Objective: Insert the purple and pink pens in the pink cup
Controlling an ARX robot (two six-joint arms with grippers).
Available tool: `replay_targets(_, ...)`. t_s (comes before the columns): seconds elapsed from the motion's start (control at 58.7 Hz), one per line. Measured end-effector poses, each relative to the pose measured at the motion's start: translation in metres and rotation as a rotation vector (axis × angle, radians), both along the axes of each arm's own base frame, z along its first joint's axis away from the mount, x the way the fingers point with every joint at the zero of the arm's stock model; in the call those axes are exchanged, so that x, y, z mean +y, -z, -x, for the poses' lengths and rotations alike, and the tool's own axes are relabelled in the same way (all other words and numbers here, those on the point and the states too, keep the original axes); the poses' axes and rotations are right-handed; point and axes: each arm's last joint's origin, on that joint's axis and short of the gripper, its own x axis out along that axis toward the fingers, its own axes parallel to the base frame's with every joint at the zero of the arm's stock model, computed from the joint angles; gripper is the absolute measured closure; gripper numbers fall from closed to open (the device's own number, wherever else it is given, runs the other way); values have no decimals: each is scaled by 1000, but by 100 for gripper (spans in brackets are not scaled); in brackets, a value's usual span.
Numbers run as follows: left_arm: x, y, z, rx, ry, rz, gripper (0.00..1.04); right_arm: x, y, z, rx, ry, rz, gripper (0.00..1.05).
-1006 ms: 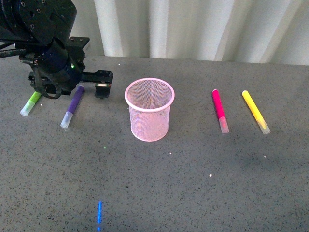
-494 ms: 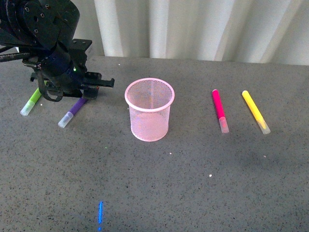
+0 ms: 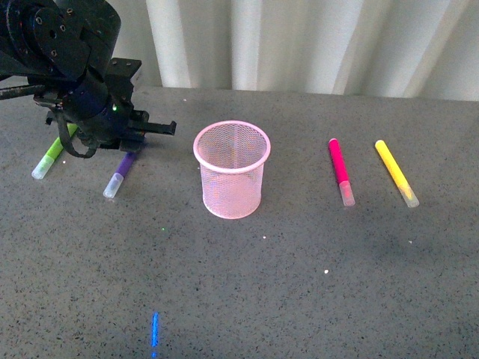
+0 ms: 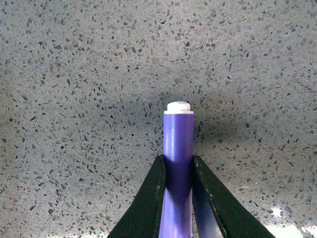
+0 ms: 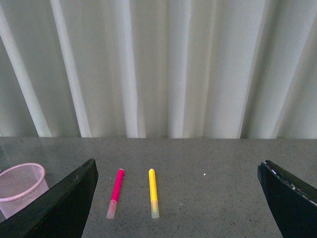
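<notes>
Left wrist camera: my left gripper (image 4: 178,159) is clamped on the dark purple marker pen with clear cap (image 4: 178,134), a finger on each side of the barrel. The front camera adds the rest. The pale-pink wire-mesh cup (image 3: 232,187) stands near, to the pen's right, and the magenta-pink marker pen (image 3: 339,168) lies beyond it. My right gripper (image 5: 178,163) holds nothing, its jaws spread wide.

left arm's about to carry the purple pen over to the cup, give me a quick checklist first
1. Left gripper shut on the purple pen: ok.
2. Purple pen lifted off the table: cannot tell.
3. Pink cup upright, mouth open: ok.
4. Green pen outside the grip: ok.
5. Pink pen lying free, right gripper open: ok.
</notes>
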Motion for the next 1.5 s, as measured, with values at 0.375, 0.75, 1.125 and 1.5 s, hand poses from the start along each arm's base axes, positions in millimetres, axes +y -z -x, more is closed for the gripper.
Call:
replay_targets(0.375,10,-47,-8,-159,-10,45,93,0,0,0,0,0,0,7)
replay_targets(0.75,34,-145,39,-575,-110,289,93,0,0,0,0,0,0,7)
replay_targets(1.125,-40,-143,117,-818,-127,585,93,0,0,0,0,0,0,7)
replay_targets(1.5,-82,-90,123,-861,-146,757,93,0,0,0,0,0,0,7)
